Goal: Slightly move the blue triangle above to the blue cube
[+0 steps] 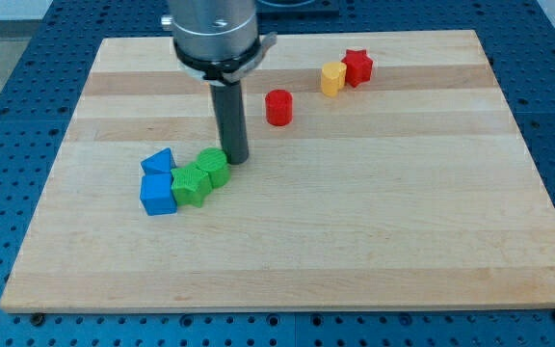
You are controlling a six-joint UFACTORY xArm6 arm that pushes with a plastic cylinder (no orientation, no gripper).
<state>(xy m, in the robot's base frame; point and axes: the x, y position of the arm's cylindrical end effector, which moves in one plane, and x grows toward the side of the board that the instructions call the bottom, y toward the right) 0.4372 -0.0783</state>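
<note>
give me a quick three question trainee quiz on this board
1. True or false: my tip touches the blue triangle.
2. Which block sits nearest my tip? A) red cylinder B) green block C) yellow block
3. Fill in: the blue triangle lies just toward the view's ____ of the blue cube.

Key: 1 false, green blocks lie between. 2 B. 3 top.

Pale wooden board (355, 241) with lengthwise grain stripes spreading all around my tip (236, 160), blue perforated metal bench (3, 145) framing it on every side, even soft overhead light, faint short shadows
</note>
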